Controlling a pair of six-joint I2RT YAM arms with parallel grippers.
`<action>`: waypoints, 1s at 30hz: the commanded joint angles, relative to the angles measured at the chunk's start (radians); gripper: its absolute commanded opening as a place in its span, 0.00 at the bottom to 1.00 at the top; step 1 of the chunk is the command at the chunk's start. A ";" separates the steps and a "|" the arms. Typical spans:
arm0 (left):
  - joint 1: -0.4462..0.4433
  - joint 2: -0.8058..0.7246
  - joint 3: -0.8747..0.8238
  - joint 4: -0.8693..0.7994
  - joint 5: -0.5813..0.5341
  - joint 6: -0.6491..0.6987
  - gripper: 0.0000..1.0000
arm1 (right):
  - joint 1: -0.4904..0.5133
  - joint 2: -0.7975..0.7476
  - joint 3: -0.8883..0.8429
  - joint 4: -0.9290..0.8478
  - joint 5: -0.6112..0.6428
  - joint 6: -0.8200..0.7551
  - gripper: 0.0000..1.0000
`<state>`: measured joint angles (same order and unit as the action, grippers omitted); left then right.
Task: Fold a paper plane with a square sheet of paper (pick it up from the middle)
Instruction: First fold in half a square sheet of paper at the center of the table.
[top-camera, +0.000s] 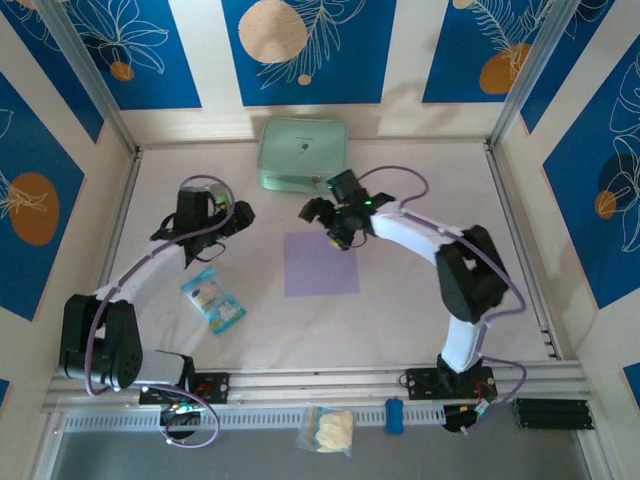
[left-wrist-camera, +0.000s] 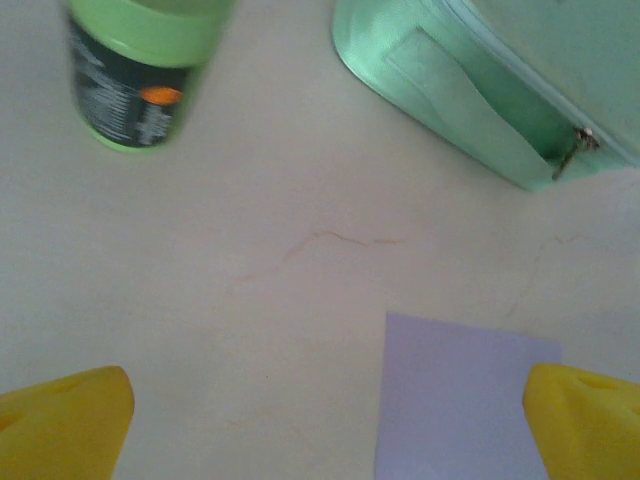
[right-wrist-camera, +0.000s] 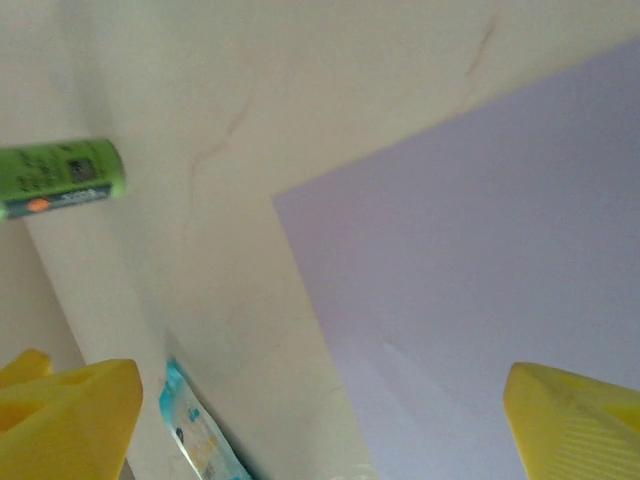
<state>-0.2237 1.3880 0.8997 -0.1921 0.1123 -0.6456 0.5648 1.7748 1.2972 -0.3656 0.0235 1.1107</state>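
**Right gripper** (right-wrist-camera: 320, 420): yellow fingers (right-wrist-camera: 575, 425) spread wide, nothing between them. In the top view the right gripper (top-camera: 336, 222) hangs over the paper's far edge; contact cannot be told.

**Left gripper** (left-wrist-camera: 325, 430): yellow fingers (left-wrist-camera: 60, 420) likewise parted and empty. It sits over bare table (top-camera: 420, 200) to the left of the paper (top-camera: 321, 264), well apart from it (left gripper (top-camera: 228, 215)).

**Paper** (right-wrist-camera: 480, 280): lavender square, flat and unfolded, mid-table between the arms; a corner shows in the left wrist view (left-wrist-camera: 460, 400).

**Pouch** (top-camera: 303, 153): mint green, at the far edge, beyond the paper (left-wrist-camera: 480, 90).

**Packet** (top-camera: 213, 299): blue and white, left of the paper (right-wrist-camera: 205, 440).

**Bottle** (left-wrist-camera: 135, 70): green, dark label, standing on the table (right-wrist-camera: 60, 178).
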 joint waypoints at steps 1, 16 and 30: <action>-0.098 0.070 0.110 -0.223 -0.094 0.020 0.99 | -0.089 -0.100 -0.091 0.026 -0.014 -0.176 0.97; -0.519 0.605 0.689 -0.598 -0.228 -0.060 1.00 | -0.500 -0.243 -0.278 0.090 -0.137 -0.488 0.99; -0.563 0.808 0.870 -0.702 -0.219 -0.130 0.92 | -0.553 -0.258 -0.304 0.108 -0.192 -0.485 0.99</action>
<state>-0.7815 2.1719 1.7359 -0.8288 -0.0883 -0.7525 0.0147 1.5391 1.0035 -0.2642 -0.1310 0.6388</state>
